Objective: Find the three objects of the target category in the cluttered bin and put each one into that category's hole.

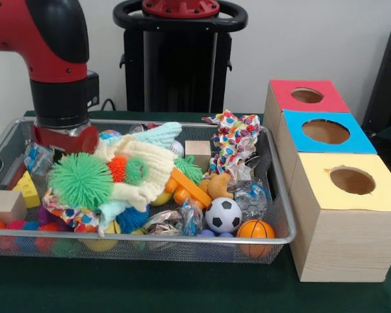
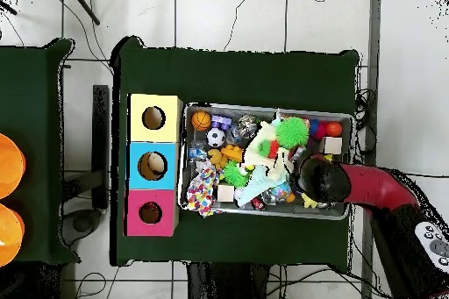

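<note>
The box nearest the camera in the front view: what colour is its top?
Yellow top on pale wood, clearest in the front view.

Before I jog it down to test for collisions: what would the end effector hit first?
Probably the clutter at that end of the bin. The end effector points straight down there, beside the green puff ball; depth is unclear.

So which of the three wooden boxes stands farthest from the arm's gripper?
The yellow-topped wooden box, at the row's front end; the blue-topped box stands nearest the gripper.
</note>
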You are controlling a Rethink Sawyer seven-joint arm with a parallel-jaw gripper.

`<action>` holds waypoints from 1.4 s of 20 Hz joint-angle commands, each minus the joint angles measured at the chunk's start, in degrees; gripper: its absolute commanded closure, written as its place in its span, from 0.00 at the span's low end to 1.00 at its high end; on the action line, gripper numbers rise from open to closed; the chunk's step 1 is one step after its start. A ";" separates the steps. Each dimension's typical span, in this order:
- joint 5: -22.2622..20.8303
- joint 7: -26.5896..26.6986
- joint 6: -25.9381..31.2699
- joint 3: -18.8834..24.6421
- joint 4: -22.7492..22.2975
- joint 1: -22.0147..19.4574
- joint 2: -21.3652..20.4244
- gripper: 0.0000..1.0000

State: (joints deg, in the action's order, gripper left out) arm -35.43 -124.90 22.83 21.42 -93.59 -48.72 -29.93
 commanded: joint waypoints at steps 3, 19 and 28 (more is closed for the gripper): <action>2.77 5.19 8.05 3.76 -5.04 3.18 -9.03 0.00; 4.78 1.90 8.86 0.95 -6.53 7.54 -13.23 0.00; 5.40 -0.25 8.05 -0.79 -7.64 9.83 -14.41 0.00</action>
State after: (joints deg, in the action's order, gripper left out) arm -31.47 -124.90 26.47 21.32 -97.75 -40.02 -43.81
